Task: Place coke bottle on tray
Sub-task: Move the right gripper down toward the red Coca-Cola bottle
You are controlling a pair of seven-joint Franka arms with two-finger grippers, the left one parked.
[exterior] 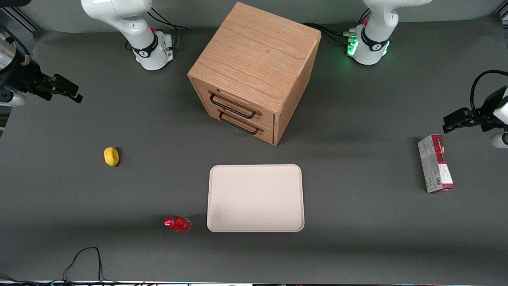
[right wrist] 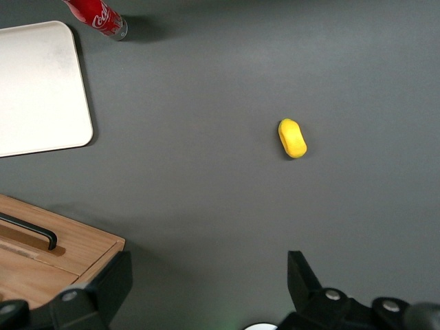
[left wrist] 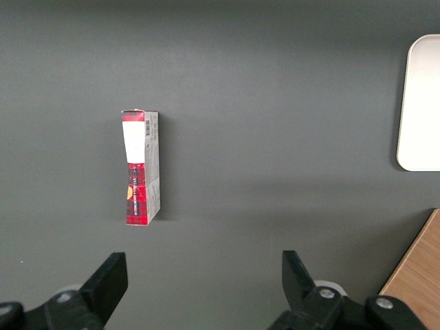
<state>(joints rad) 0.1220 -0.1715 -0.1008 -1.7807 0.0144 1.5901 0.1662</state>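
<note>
The coke bottle (exterior: 177, 223) (right wrist: 96, 17), tiny with a red cap and red label, stands upright on the grey table. It rests just outside the tray's corner, on the working arm's side, close to the front camera. The tray (exterior: 256, 198) (right wrist: 38, 86) is flat, cream-white and faintly smudged, with nothing on it. My gripper (exterior: 73, 92) (right wrist: 206, 278) hangs open above the working arm's end of the table. It is far from the bottle, holds nothing, and only bare table shows between its fingers.
A wooden drawer box (exterior: 256, 67) (right wrist: 48, 254) stands farther from the camera than the tray. A yellow lemon-like lump (exterior: 111, 156) (right wrist: 292, 137) lies between my gripper and the bottle. A red-and-white carton (exterior: 435, 163) (left wrist: 141, 167) lies toward the parked arm's end. A black cable (exterior: 83, 262) loops at the front edge.
</note>
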